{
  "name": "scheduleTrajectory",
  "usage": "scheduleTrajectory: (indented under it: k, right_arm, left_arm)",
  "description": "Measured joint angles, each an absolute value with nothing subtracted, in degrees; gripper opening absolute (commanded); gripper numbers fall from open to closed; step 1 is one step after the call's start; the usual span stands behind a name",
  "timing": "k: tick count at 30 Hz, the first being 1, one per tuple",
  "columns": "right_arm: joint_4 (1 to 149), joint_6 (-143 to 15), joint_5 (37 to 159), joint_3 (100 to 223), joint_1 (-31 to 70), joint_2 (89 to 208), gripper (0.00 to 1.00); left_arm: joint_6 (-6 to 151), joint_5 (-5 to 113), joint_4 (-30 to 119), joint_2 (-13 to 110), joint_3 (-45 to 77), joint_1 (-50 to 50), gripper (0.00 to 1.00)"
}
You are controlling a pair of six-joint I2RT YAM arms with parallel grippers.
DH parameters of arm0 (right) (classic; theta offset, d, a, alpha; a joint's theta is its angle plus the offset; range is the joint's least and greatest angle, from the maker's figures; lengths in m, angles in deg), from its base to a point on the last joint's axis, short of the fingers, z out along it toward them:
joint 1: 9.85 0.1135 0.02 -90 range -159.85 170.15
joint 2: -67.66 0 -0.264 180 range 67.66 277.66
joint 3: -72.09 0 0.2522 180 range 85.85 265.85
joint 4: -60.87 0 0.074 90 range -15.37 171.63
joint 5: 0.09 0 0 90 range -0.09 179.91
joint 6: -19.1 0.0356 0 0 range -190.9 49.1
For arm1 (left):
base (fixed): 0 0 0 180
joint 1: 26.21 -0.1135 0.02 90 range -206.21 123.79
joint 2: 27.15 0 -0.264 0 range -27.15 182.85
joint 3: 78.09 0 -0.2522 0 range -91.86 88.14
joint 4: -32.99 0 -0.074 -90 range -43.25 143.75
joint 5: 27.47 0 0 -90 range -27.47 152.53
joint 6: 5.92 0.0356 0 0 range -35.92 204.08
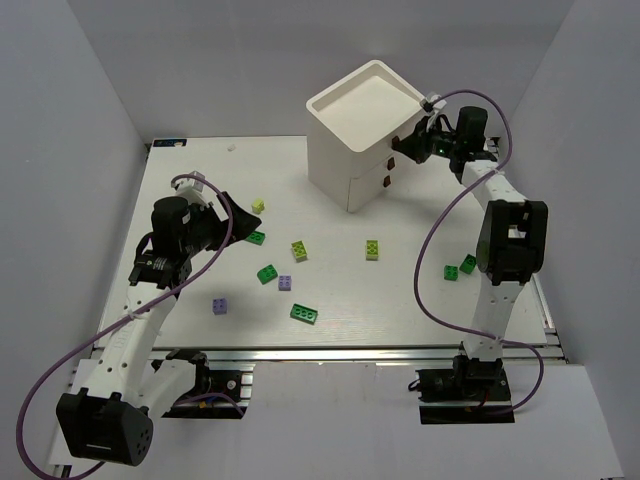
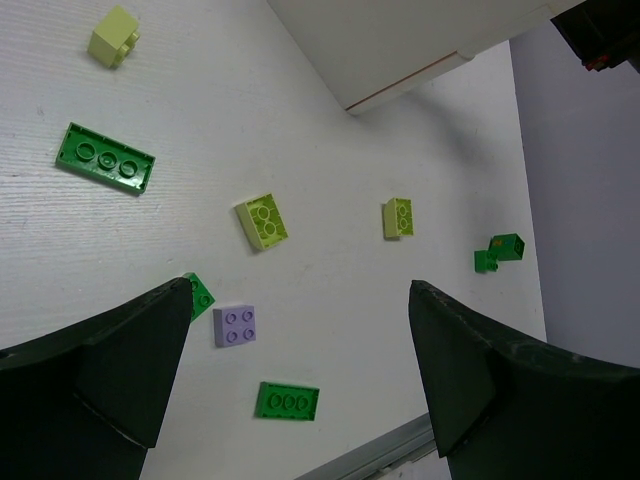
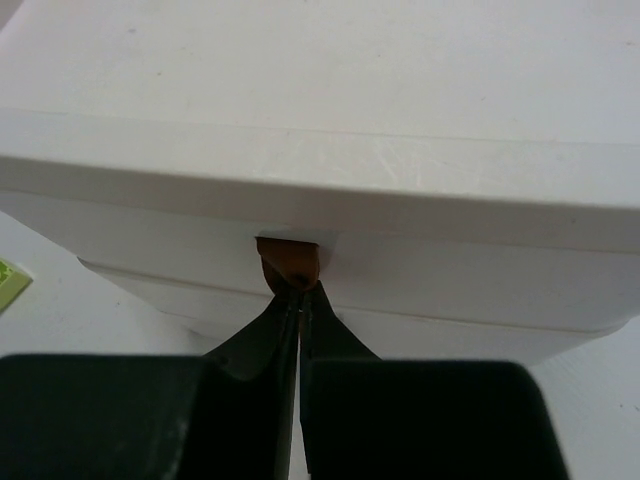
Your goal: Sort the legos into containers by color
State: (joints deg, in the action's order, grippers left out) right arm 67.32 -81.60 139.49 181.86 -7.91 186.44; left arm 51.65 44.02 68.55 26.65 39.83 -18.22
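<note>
The white chest of containers (image 1: pixel 355 125) stands at the back of the table, brown pulls (image 1: pixel 387 181) on its front. My right gripper (image 1: pixel 407 144) is at its upper right side. In the right wrist view it (image 3: pixel 300 292) is shut on the brown pull (image 3: pixel 289 260) of the top drawer (image 3: pixel 400 270). Legos lie scattered on the table: dark green (image 1: pixel 305 314), yellow-green (image 1: pixel 372 249) and light purple (image 1: pixel 219 305). My left gripper (image 2: pixel 300 300) hangs open above the table, nothing between its fingers, over a purple lego (image 2: pixel 234 325) and a green one (image 2: pixel 287 400).
Two green legos (image 1: pixel 459 268) lie beside the right arm. A long green brick (image 2: pixel 105 158) and a yellow-green one (image 2: pixel 113 35) lie on the left part of the table. The table's metal front edge (image 1: pixel 330 352) runs between the arm bases.
</note>
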Motion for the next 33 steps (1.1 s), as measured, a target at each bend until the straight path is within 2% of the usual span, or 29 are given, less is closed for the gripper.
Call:
scheduleTrajectory:
  k: [19,33]
  right_arm:
    - [64.5,-83.7,137.7,165.2,-8.8,173.6,0.0]
    - [69.4,-86.3,137.6,157.5,-12.6,165.5,0.0]
  left_arm:
    - [51.5,43.7,67.0,27.7,40.9,-18.2,0.98]
    - [52.6,43.7,64.2,36.7,40.2,-18.2,0.98]
